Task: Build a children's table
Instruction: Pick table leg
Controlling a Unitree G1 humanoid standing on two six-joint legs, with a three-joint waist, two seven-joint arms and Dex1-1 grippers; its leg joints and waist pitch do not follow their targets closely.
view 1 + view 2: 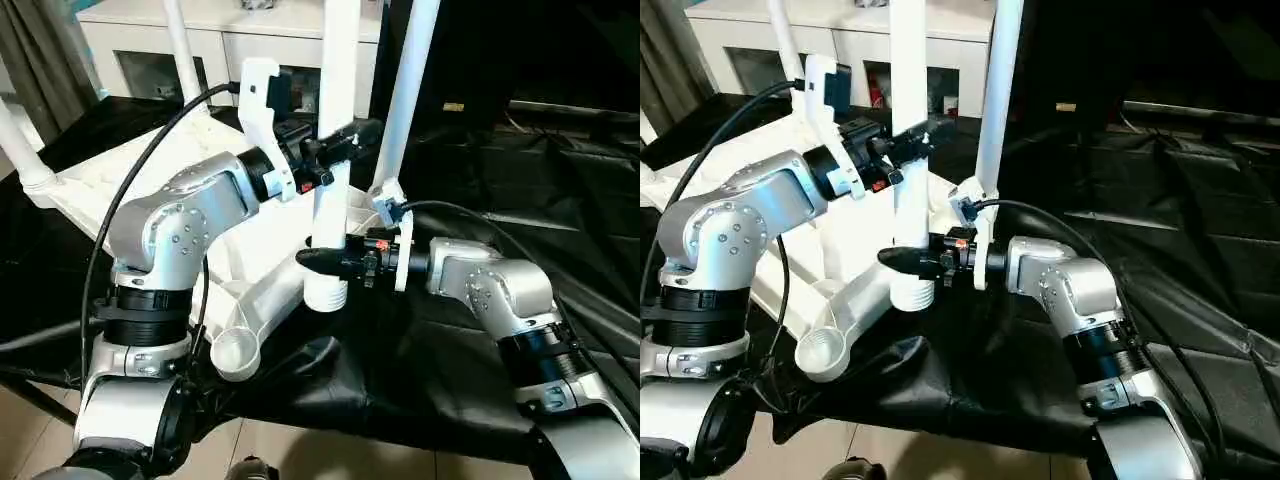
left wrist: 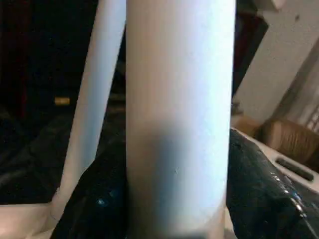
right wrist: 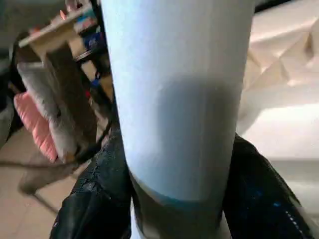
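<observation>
Around one unmarked white leg (image 1: pixel 335 110), both tools close.

Light falls from above and is fairly bright in the head views, where the silver forearms carry soft highlights and the black cloth (image 1: pixel 470 350) swallows detail. In both wrist views the white leg (image 2: pixel 179 114) sits so close between the black fingers (image 2: pixel 259 194) that it is soft and out of focus, bright at its far part and grey-shadowed near the fingers. The fingers show small specks of glare, and everything beyond them is blurred.
</observation>
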